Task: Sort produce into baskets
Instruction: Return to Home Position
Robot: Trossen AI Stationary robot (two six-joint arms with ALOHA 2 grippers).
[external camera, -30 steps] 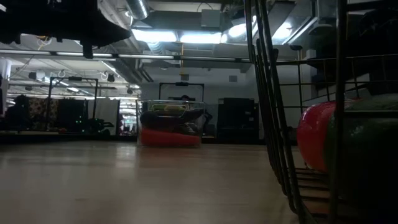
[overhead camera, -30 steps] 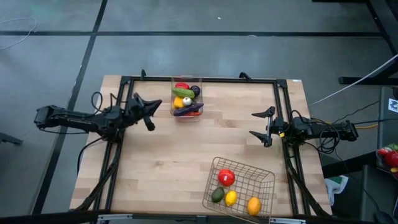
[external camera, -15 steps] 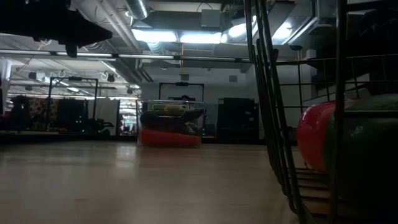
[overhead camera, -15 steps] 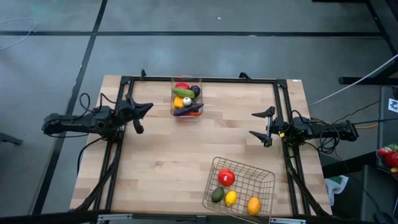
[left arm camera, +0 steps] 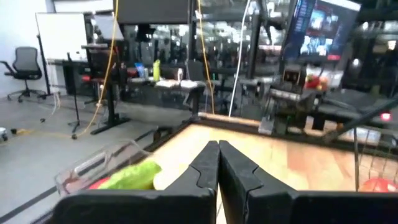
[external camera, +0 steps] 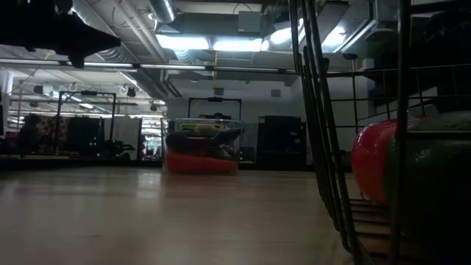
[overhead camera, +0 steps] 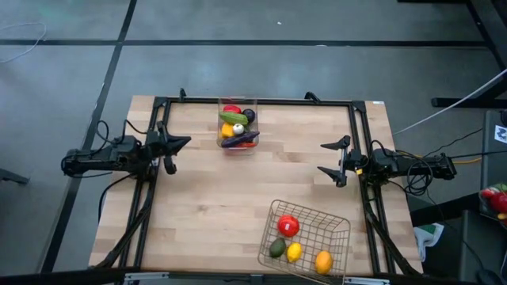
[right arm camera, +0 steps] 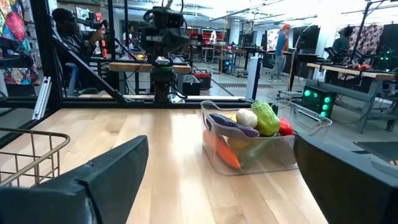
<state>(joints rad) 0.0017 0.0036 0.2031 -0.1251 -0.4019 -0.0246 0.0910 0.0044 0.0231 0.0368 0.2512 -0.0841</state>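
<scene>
Parking both arms looks like the step in hand: all visible produce (overhead camera: pixel 238 128) sits in the bin (overhead camera: pixel 219 119) or the wire basket (overhead camera: pixel 317 210). Left gripper (left arm camera: pixel 218 148), at the table's left edge, is pinched closed, empty. Right gripper (overhead camera: pixel 336 160), opposite, gapes wide, empty. Next: settle home.

no legible text — none anywhere

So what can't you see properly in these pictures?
- High view: the clear bin is piled up, so whatever lies under the top pieces is hidden.
- Low view: the wire basket is cut off by the edge.
- Left wrist view: the left gripper covers part of the bin.
</scene>
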